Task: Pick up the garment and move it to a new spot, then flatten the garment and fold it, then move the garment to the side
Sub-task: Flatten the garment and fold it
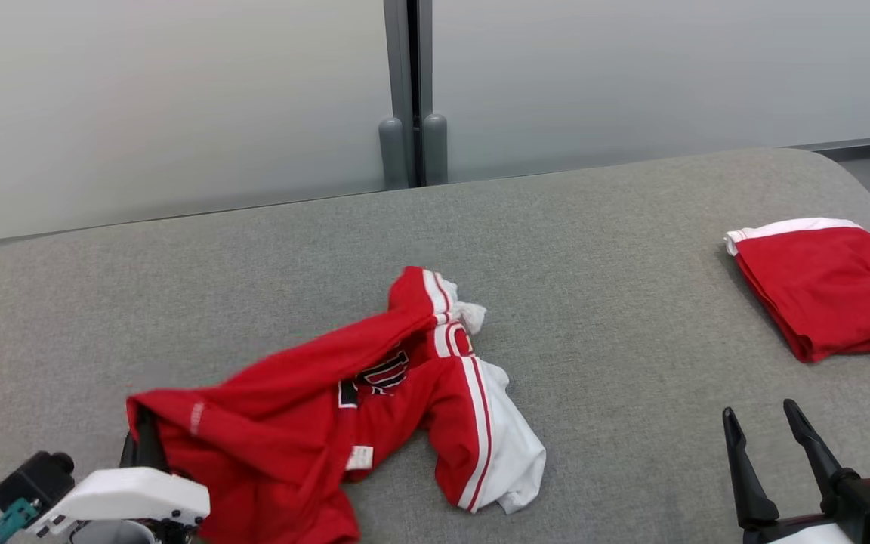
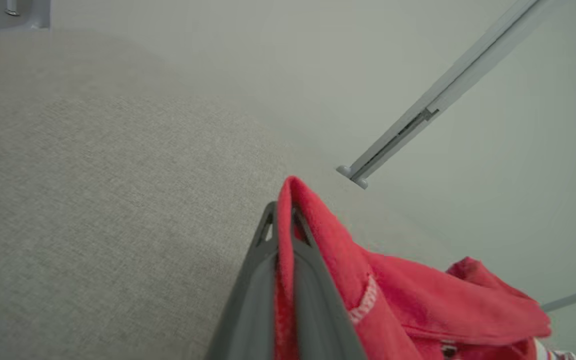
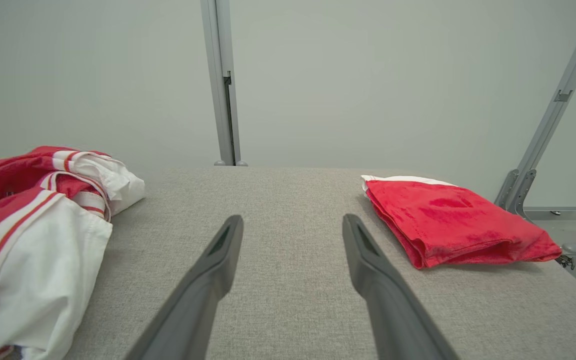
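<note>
Pinching an edge of the soft, limp red jersey [image 1: 291, 408], the left hand [image 2: 284, 212] seems secure; right hand [image 1: 760, 412] spread, empty.

The garment [image 1: 344, 408] lies front-left on the table [image 1: 616, 302] — a folded cloth [image 1: 828, 287] well apart, by its right edge.

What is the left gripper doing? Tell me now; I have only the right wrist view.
Observer: The left gripper is shut on a red fold of the garment.
Operator: Report where on the garment.
Observer: At its left end in the head view, the end farthest from the white part.
Operator: Confirm it is a real pinch.
Observer: In the left wrist view the cloth runs between both fingers and pokes out past their tips.
</note>
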`<state>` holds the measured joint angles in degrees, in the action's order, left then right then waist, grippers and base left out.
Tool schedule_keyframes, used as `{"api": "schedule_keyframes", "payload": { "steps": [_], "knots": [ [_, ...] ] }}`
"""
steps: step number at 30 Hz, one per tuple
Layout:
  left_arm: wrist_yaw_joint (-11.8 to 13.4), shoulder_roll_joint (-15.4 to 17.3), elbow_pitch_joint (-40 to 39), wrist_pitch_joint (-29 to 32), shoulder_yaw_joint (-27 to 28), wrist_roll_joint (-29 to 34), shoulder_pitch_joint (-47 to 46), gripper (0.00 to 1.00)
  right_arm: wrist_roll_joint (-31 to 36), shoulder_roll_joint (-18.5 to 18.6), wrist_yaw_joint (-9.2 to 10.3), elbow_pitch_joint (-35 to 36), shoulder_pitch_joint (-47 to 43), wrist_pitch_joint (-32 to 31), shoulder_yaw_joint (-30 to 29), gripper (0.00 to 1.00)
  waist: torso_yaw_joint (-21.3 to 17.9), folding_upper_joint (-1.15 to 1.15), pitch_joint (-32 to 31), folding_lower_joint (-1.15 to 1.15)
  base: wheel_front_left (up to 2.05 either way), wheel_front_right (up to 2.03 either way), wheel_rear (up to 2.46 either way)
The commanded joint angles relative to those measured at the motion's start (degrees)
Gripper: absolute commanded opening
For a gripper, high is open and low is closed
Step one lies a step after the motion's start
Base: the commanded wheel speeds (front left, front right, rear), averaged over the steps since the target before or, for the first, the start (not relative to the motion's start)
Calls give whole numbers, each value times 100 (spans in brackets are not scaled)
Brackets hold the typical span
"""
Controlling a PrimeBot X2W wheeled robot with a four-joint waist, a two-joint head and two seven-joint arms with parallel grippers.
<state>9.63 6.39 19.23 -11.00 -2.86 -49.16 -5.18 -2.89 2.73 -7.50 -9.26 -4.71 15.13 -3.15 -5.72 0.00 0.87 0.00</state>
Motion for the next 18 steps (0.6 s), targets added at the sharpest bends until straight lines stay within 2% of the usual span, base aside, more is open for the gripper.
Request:
{"api": "schedule_keyframes", "payload": {
  "steps": [1, 3, 4, 5, 6, 7, 9, 12, 13, 15, 17, 18],
  "knots": [
    [-247, 78, 356, -53, -44, 53, -198, 0, 34, 30, 2, -13, 8, 2, 16, 100, 1, 0, 25, 0, 0, 0, 0],
    [-566, 97, 871, -105, -42, -34, -315, 0, 39, 30, 2, -32, 40, 2, 49, 100, -1, 0, 44, 0, 0, 0, 0],
    [-669, 130, 1127, -137, -47, -31, -363, 4, 40, 31, 2, -36, 47, 2, 54, 100, 3, 0, 53, 0, 0, 0, 0],
    [-760, 162, 1343, -183, -60, 3, -412, 21, 48, 31, 2, -40, 48, 2, 49, 100, 12, 0, 59, 0, 0, 0, 0],
    [-837, 184, 1530, -228, -68, 50, -489, 44, 58, 30, 2, -42, 45, 2, 52, 100, 23, 0, 64, 0, 0, 0, 0],
    [-890, 185, 1685, -269, -54, 69, -564, 100, 69, 29, 2, -43, 38, 2, 47, 100, 34, 0, 66, 0, 0, 0, 0],
    [-949, 216, 1908, -338, -11, 165, -664, 100, 87, 35, 2, -42, 15, 2, 31, 100, 54, 0, 60, 0, 0, 0, 0],
    [-803, 362, 1865, -420, 195, 470, -656, 100, 101, 45, 2, -17, -18, 2, 1, 100, 71, 0, 28, 0, 0, 0, 0],
    [-716, 402, 1639, -419, 392, 636, -587, 100, 99, 45, 2, -5, -31, 2, -13, 100, 77, 0, 9, 0, 0, 0, 0],
    [-533, 259, 1070, -413, 740, 985, -219, 100, 94, 43, 2, 18, -74, 2, -44, 100, 82, 0, -48, 0, 0, 0, 0],
    [-457, 63, 360, -408, 878, 1380, 196, 100, 83, 41, 2, 23, -119, 2, -72, 100, 94, 0, -112, 0, 0, 0, 0],
    [-457, 63, 360, -408, 878, 1380, 196, 100, 83, 41, 2, 23, -119, 2, -72, 100, 94, 0, -112, 0, 0, 0, 0]
  ]
}}
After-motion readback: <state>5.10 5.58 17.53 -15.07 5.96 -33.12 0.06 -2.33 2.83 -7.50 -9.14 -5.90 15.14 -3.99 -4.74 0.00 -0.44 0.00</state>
